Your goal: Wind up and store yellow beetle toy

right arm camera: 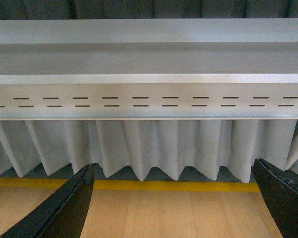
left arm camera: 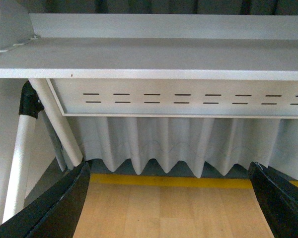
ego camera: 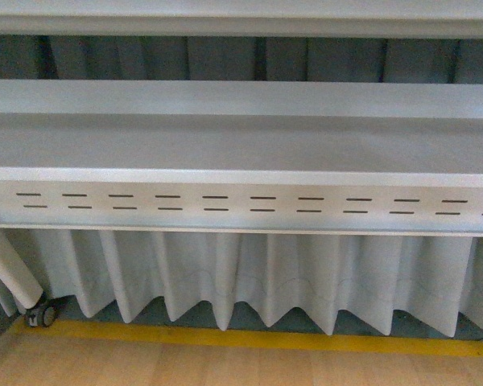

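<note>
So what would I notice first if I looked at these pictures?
A long grey shelf fills the front view, with a row of little slots along its front edge. Under it hangs a wavy white curtain, above a bright yellow stripe on the wooden floor. The left end effector and the right end effector are open and empty.

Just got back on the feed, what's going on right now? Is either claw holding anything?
Nothing is being handled at this moment. The left claw and the right claw are both open with nothing between their fingers. Both point at a grey shelf with a slotted front panel, and a pleated white curtain hangs below it. The yellow beetle toy shows in no view, so winding and storing have no visible start.
</note>
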You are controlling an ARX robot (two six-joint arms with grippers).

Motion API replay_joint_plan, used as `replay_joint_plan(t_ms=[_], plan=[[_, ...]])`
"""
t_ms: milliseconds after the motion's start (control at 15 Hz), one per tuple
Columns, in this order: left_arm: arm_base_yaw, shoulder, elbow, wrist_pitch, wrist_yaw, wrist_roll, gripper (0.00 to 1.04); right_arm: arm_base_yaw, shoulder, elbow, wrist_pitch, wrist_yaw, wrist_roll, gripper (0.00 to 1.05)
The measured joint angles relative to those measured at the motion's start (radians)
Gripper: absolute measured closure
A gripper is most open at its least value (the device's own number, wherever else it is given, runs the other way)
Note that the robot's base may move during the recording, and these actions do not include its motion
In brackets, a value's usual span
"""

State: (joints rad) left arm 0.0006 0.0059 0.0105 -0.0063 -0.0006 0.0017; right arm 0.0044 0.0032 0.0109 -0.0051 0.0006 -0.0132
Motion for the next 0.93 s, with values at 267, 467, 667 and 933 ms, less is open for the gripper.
replay_joint_plan(t_ms=[267,467,667,933], plan=[[0.000,0.000,0.000,0.000,0.000,0.000,0.07,0.000,0.000,0.000,0.000,0.000,0.000,0.07],[0.000,0.000,0.000,-0.001,0.000,0.000,0.07,0.000,0.000,0.000,-0.001,0.000,0.000,0.07],[0.000,0.000,0.000,-0.001,0.000,-0.001,0.07,0.000,0.000,0.000,-0.001,0.000,0.001,0.07],[0.000,0.000,0.000,0.002,0.000,0.000,0.07,0.000,0.000,0.000,0.001,0.000,0.002,0.07]])
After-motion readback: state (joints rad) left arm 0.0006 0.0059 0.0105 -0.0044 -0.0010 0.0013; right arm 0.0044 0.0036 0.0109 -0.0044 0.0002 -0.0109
